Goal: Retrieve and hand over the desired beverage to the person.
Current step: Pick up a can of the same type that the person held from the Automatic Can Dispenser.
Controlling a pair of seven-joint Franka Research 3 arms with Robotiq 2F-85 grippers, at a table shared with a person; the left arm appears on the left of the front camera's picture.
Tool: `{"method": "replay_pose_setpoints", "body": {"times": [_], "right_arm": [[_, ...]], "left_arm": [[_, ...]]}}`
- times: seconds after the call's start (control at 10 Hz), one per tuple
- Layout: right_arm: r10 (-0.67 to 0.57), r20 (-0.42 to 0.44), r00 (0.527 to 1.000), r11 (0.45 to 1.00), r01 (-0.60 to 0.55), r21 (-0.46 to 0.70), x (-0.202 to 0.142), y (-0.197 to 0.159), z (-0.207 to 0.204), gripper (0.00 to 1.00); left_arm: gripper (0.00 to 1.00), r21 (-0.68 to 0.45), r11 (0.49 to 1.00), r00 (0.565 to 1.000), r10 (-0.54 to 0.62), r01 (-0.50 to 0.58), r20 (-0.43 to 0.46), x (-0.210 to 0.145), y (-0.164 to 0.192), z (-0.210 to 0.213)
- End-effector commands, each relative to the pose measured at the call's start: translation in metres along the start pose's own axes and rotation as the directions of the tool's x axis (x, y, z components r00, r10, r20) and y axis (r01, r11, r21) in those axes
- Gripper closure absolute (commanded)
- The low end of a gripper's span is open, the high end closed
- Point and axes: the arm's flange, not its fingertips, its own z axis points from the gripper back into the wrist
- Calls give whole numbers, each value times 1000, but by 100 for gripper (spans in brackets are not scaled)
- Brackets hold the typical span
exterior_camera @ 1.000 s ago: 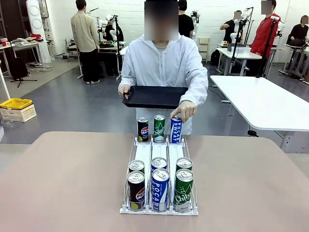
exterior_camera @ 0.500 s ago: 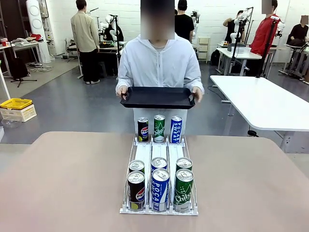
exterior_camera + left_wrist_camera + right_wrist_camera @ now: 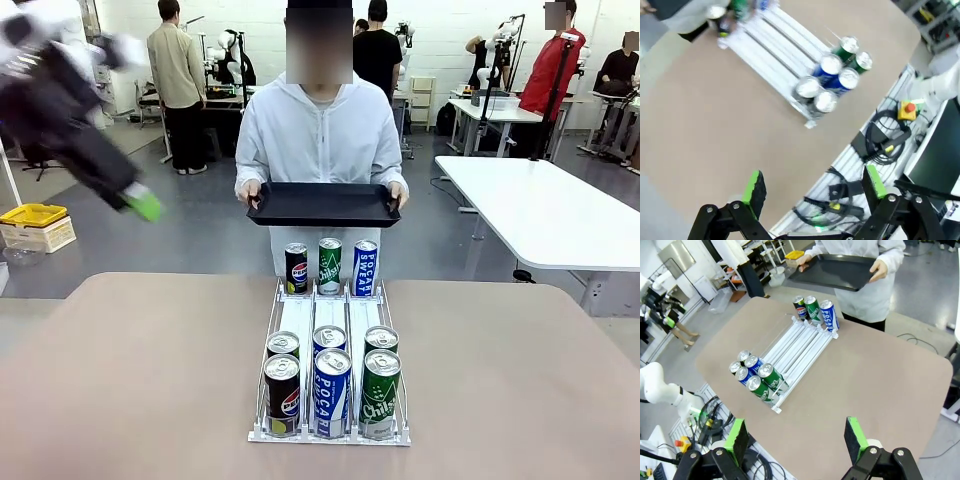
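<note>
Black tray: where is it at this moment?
In the front view the black tray is at the far side, centre, held in both hands by the person, beyond and higher than the three far cans of the rack.

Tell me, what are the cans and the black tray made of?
The cans look like metal, probably aluminium: shiny silver tops with pull tabs, glossy printed sides. The tray looks like black plastic, fairly matte: smooth moulded rim, hardly any shine.

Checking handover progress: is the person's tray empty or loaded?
Empty. The tray shows a bare black surface in the right wrist view; the cans stand in the rack.
</note>
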Motion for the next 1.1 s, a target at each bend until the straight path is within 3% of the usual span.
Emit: {"method": "replay_pose_setpoints", "body": {"times": [0.0,0.1,0.2,0.5,1.0], "right_arm": [[7,12,1000,1000,-7,26,2,-2,-1,0],[7,12,1000,1000,-7,26,2,-2,-1,0],[7,12,1000,1000,-7,26,2,-2,-1,0],[7,12,1000,1000,-7,26,2,-2,-1,0],[7,12,1000,1000,-7,26,2,-2,-1,0]], "left_arm": [[0,63,987,984,155,-150,-84,51,-49,-26],[0,174,950,961,270,-257,-53,64,-78,-51],[0,216,914,935,355,-343,-19,73,-97,-73],[0,325,839,886,464,-436,-12,93,-110,-135],[0,327,840,882,470,-434,-39,84,-104,-156]]}}
